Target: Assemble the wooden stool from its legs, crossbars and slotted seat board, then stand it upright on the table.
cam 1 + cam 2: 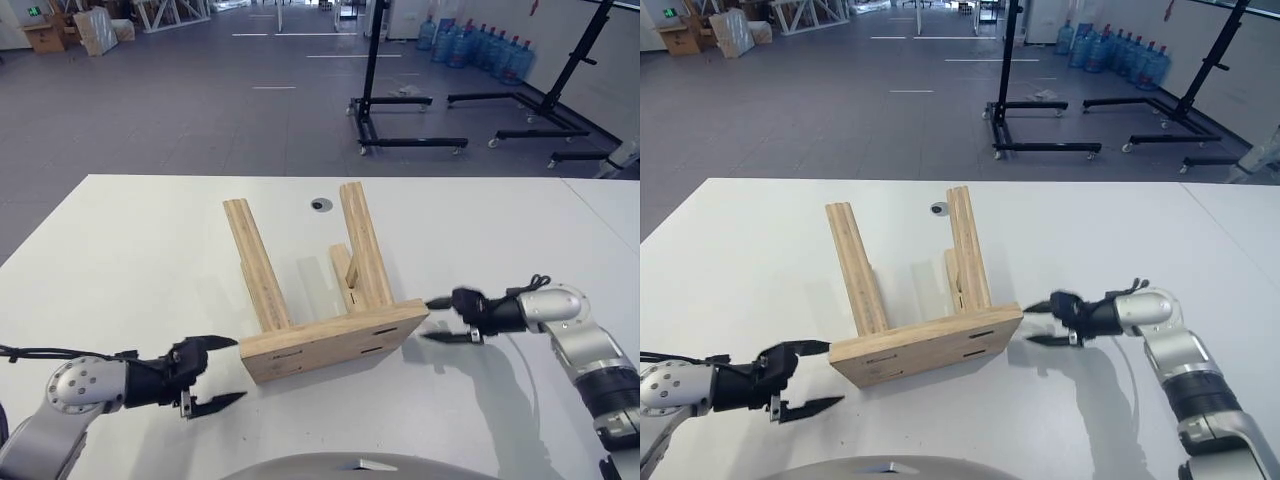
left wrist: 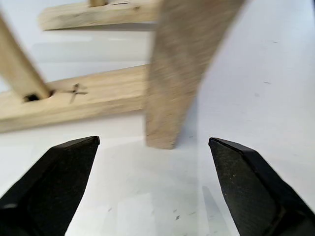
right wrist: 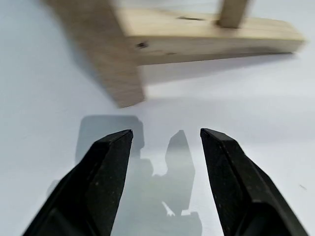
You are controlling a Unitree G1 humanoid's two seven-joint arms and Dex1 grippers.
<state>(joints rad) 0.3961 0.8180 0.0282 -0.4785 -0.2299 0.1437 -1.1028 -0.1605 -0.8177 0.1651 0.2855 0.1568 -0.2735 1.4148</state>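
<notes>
Most assembly looked done: on the table [image 1: 120, 230] the stool [image 1: 318, 300] lay on its side, legs [image 1: 258, 262] pointing far, slotted into the seat board [image 1: 335, 340]; only standing it up remained. Left pincers gaped wide, right ones part open, both empty: left gripper [image 1: 238, 368] near the board's left end, right gripper [image 1: 427, 320] by its right

floor [image 1: 200, 90]: grey, white line markings | black wheeled stands [image 1: 410, 143] right | blue water bottles [image 1: 480, 45] far right | boxes [image 1: 45, 38] far left
</notes>
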